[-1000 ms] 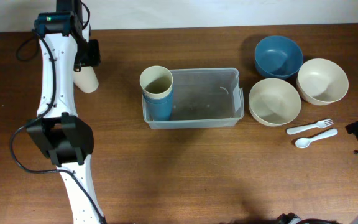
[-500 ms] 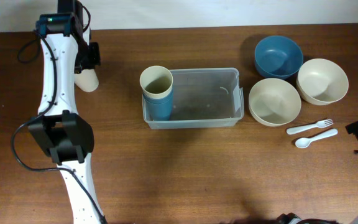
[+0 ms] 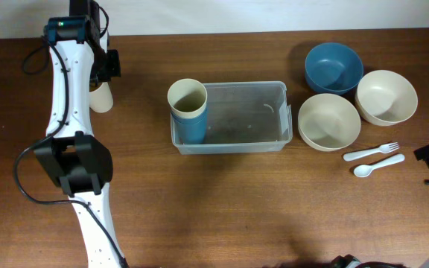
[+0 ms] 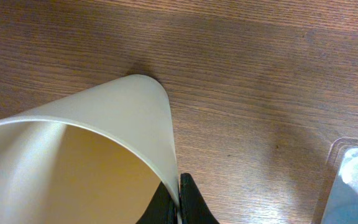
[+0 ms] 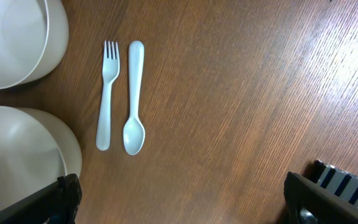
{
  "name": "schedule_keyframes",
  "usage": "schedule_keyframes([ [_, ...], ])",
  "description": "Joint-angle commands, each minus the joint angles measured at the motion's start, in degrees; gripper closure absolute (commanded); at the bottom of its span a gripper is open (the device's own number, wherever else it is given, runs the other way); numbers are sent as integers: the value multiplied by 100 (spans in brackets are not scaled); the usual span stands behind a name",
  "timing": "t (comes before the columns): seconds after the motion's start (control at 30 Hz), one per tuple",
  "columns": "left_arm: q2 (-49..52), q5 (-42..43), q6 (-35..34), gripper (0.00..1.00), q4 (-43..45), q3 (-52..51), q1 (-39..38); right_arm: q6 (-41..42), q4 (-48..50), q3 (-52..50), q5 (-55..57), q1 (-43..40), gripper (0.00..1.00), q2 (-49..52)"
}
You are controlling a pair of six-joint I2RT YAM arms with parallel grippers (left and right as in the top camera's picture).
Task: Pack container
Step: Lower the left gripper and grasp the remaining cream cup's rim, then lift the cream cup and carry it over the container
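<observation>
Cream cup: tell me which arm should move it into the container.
Left. The left gripper pinches the wall of the cream cup; the right gripper hangs open beyond the container, to the right of the fork and spoon.

The left arm hides part of the cream cup, cropped in the wrist view.

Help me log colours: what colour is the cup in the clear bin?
There are two stacked cups, a cream one inside a blue one; best seen overhead.

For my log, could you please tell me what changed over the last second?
The left pincer, pinching the rim of the cream cup, has drawn it slightly left in the overhead view, under the arm. The container, blue cup, bowls, fork and spoon stayed put.
</observation>
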Motion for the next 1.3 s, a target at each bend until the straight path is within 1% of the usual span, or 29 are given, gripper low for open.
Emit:
schedule_keyframes([
  [0.0, 55, -44, 4, 98, 13, 31, 39, 50, 17, -20, 68, -35, 1, 11],
  [0.23, 55, -44, 4, 98, -133, 376, 39, 50, 17, -20, 68, -35, 1, 11],
  [0.5, 55, -7, 2, 98, -774, 1515, 39, 50, 17, -20, 68, -35, 1, 11],
  [0.73, 55, 846, 2, 98, -1513, 2872, 37, 50, 17, -20, 70, -35, 1, 11],
  [0.87, -94, 1478, 2, 98, -1510, 3388, 24, 50, 17, -20, 70, -35, 1, 11],
  [1.1, -817, 2223, 2, 98, -1510, 3519, -46, 50, 17, -20, 70, -35, 1, 11],
  [1.2, -1169, 2323, 2, 98, -1510, 3519, -177, 50, 17, -20, 70, -35, 1, 11],
  [1.27, -1526, 2323, 2, 98, -1510, 3519, -424, 50, 17, -20, 70, -35, 1, 11],
])
